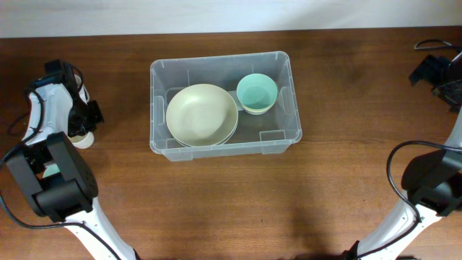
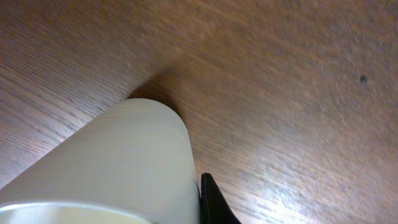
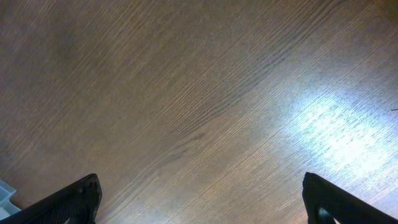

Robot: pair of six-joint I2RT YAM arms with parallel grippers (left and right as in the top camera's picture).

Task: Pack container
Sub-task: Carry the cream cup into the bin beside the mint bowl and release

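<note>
The container [image 1: 162,148], a large clear plastic bin, stands mid-table. It holds a wide cream bowl [image 1: 201,114] and a small teal bowl [image 1: 257,93]. My left gripper [image 1: 85,121] is at the far left, on a cream cup [image 1: 82,139]. In the left wrist view the cup [image 2: 112,162] fills the lower left. One black finger [image 2: 210,200] presses against its right wall, and the other finger is hidden. My right gripper [image 1: 439,72] is far right, well away from the bin. Its fingers are spread wide over bare wood [image 3: 200,177].
The wooden table [image 1: 346,180] runs all round the bin. A black cable [image 1: 432,45] lies at the back right near the right arm. A corner of the clear bin [image 3: 4,191] shows at the lower left of the right wrist view.
</note>
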